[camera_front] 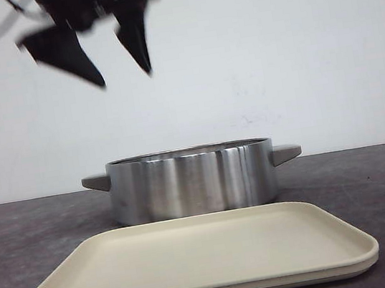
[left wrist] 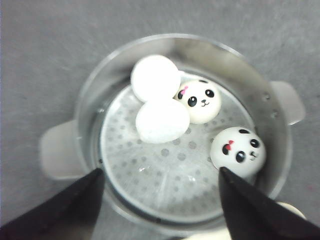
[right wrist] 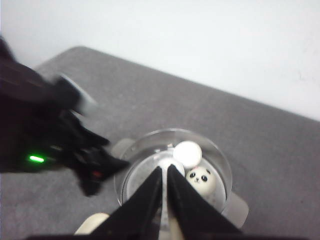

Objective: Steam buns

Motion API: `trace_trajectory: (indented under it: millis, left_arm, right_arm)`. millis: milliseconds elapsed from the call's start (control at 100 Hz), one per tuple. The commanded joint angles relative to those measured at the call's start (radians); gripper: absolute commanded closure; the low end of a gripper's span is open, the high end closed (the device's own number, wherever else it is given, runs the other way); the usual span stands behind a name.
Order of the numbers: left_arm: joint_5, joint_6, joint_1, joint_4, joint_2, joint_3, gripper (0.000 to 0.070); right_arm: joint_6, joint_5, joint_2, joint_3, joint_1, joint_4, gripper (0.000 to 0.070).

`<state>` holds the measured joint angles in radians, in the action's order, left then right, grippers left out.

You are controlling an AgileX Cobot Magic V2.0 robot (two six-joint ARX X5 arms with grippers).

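Four buns [left wrist: 200, 101] sit bunched toward one side of the pot [left wrist: 280, 145], leaving bare steamer plate. My left gripper [camera_front: 122, 60] hangs high above it, spread wide, empty. My right gripper [right wrist: 165, 200] is pinched closed, empty.

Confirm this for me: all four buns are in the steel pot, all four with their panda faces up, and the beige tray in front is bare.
Not quite. The left wrist view shows four buns in the steel pot, but only two, and, show panda faces; the other two, and, show plain white. The beige tray is bare, as you say.
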<state>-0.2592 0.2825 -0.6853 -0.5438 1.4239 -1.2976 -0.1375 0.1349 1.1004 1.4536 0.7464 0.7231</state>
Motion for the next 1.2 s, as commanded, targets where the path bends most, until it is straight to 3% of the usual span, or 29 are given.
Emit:
trace_trajectory:
  millis: [0, 200, 300, 480, 610, 730, 1190]
  left_arm:
    - [-0.051, 0.023, -0.038, -0.023, -0.061, -0.021, 0.0343]
    - [-0.227, 0.037, -0.163, -0.13, -0.252, -0.009, 0.0368]
    - [-0.28, 0.053, -0.208, -0.172, -0.343, 0.016, 0.0413]
    - [-0.319, 0.072, -0.224, -0.221, -0.495, 0.063, 0.0539]
    - [-0.38, 0.054, -0.224, -0.278, -0.565, 0.067, 0.07]
    - [-0.406, 0.023, -0.224, -0.313, -0.606, 0.067, 0.07]
    - [-0.406, 0.024, -0.224, -0.376, -0.634, 0.066, 0.07]
  right_arm:
    - [0.001, 0.004, 0.01, -0.013, 0.011, -0.008, 0.0691]
    - [-0.032, 0.002, 0.01, -0.149, 0.015, -0.092, 0.0691]
    - [-0.055, 0.002, 0.01, -0.232, 0.023, -0.171, 0.0691]
    - [-0.052, 0.001, 0.01, -0.351, 0.027, -0.318, 0.0691]
    - [-0.026, 0.001, 0.01, -0.395, 0.031, -0.402, 0.0691]
    - [-0.019, 0.0, 0.01, -0.396, 0.031, -0.417, 0.0691]
    - [-0.019, -0.003, 0.01, -0.396, 0.03, -0.417, 0.0691]
